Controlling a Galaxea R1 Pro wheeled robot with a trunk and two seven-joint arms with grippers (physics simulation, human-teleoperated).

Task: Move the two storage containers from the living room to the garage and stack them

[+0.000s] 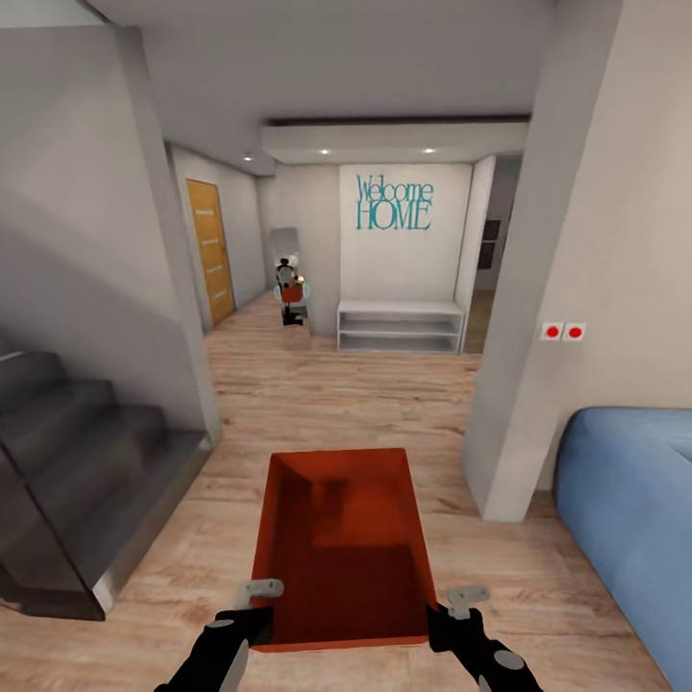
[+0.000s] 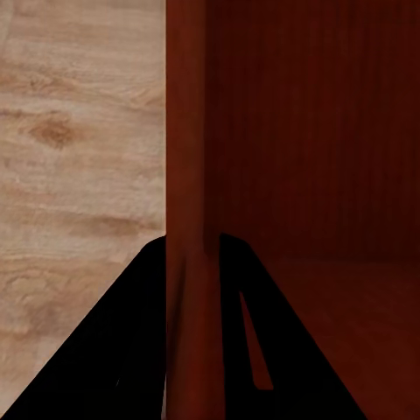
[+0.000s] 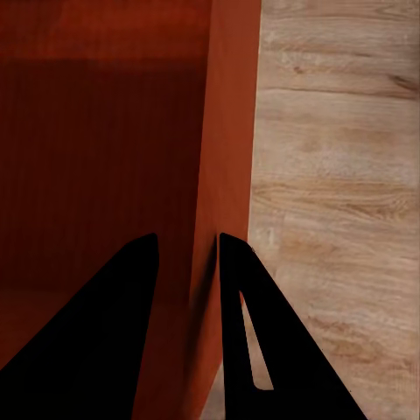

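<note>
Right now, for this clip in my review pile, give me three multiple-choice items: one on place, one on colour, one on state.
1. Where is the sofa?
A. on the robot's right
B. on the stairs
C. under the wall lettering

2. What colour is the bin?
A. green
B. orange-red
C. white

3. How is the bin held?
A. by the left claw alone
B. it is not held
C. each claw clamps a side wall

Answers:
1 A, the blue sofa sits at the head view's right edge, the stairs at its left.
2 B, its walls and bottom are orange-red.
3 C, the left claw straddles one wall and the right claw the opposite wall, fingers inside and outside.
</note>
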